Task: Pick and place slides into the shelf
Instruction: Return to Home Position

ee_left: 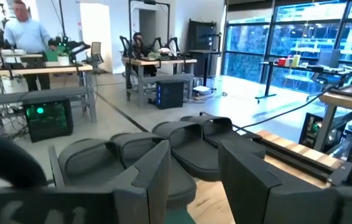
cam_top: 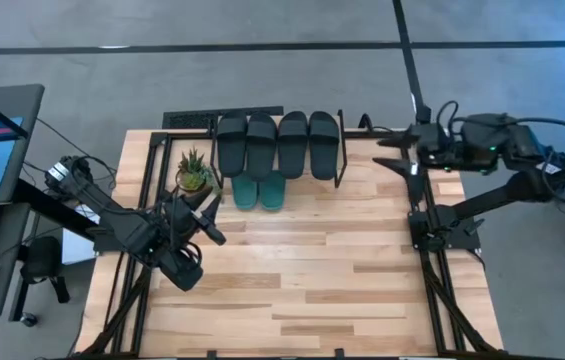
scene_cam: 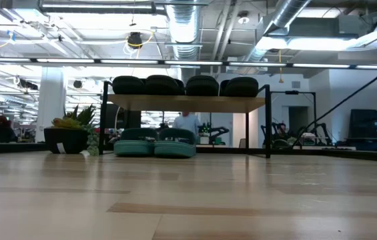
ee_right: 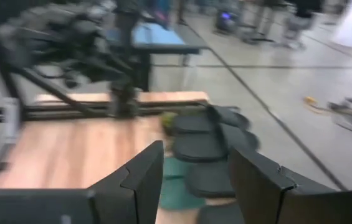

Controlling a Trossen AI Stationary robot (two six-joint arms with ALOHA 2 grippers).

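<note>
On the wooden worktop (cam_top: 312, 275), almost all of the near and middle part lies bare, and all the things stand together at the far edge. Both dark arms are raised above this surface. The left claw (cam_top: 212, 225) hangs over the left part of the worktop, just beside the plant on its near side; in the left wrist view its two fingers (ee_left: 154, 177) are apart and nothing is between them. The right claw (cam_top: 387, 150) is over the far right edge of the worktop, to the right of the shelf and well apart from the left arm. It points toward the shelf, and its fingers (ee_right: 141, 180) are also apart and hold nothing.

The shelf (scene_cam: 188, 103) stands at the far edge, a little left of the middle, on thin black legs. Four black slides (cam_top: 262, 145) lie side by side on its top board, in two pairs with a small gap between them. Two teal slides (cam_top: 248, 190) lie on the worktop under the board, close together below its left half, and their near ends come out from under it. A small potted plant (cam_top: 194, 172) stands just left of the shelf.
</note>
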